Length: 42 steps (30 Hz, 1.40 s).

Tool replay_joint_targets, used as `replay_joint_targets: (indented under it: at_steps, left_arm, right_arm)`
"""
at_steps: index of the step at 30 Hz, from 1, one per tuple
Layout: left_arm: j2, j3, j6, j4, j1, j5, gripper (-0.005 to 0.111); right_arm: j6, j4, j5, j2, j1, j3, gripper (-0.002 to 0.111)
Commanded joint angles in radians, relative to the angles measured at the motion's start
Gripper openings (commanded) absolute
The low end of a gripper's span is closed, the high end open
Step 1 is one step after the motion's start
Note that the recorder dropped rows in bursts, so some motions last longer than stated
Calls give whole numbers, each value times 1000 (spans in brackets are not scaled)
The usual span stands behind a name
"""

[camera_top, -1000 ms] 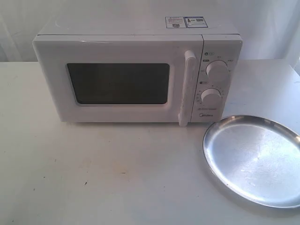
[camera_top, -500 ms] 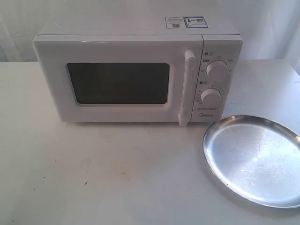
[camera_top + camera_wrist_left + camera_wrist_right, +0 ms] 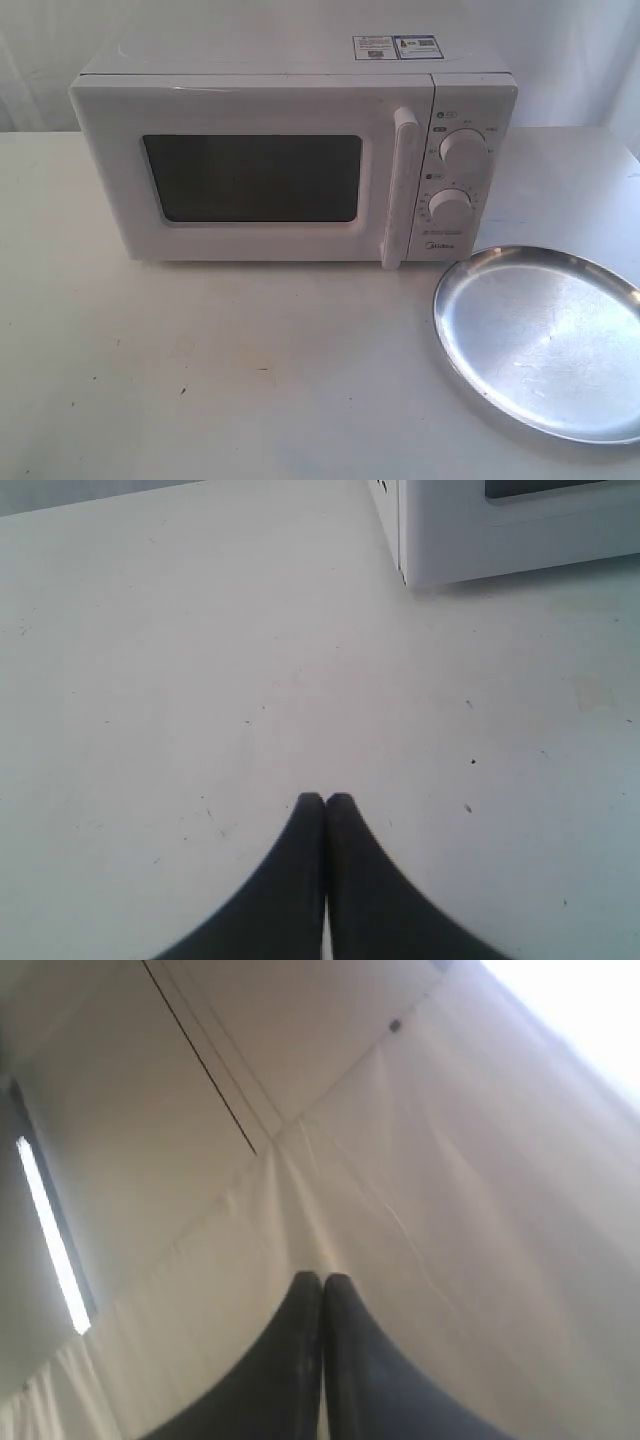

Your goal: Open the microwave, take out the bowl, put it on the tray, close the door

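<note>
White and boxy, the microwave [image 3: 290,160] stands on a pale table [image 3: 200,370] with its door [image 3: 250,175] closed flush; the dark window gives no view of what is inside. The tall white bar handle [image 3: 403,188] runs down the door's right edge, just beside the two round knobs [image 3: 462,152], and two stickers [image 3: 395,46] lie on the top panel. The shiny silver tray [image 3: 545,340] rests on the table in front of the microwave's right side, near it but apart, with nothing on it. Neither arm appears in the exterior view. The left gripper [image 3: 325,800] hangs over bare table near a lower corner of the microwave — its black fingertips pressed together, gripping nothing. The right gripper [image 3: 323,1278] points at white cloth and a strip light [image 3: 52,1230], its fingertips likewise together and empty.
</note>
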Motion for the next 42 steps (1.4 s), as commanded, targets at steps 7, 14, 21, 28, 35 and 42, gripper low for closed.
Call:
replay_joint_targets:
  at_steps: [7, 14, 21, 28, 35, 42]
  left_arm:
    - [-2, -2, -3, -7, -4, 0, 0]
    - [-2, -2, -3, -7, -4, 0, 0]
    - [-2, -2, -3, -7, -4, 0, 0]
    - [-2, -2, -3, -7, -4, 0, 0]
    - [-2, -2, -3, -7, -4, 0, 0]
    - [-2, -2, -3, -7, -4, 0, 0]
  right_arm:
    - [-38, 3, 259, 14, -6, -80, 0]
    - [-198, 6, 111, 388, -6, -175, 0]
    - [-162, -469, 110, 844, -6, -503, 0]
    - [95, -1048, -10, 1361, -6, -779, 0]
    - [284, -1512, -518, 1674, -47, -920, 0]
    - [445, -1733, -521, 1732, -267, -987, 0]
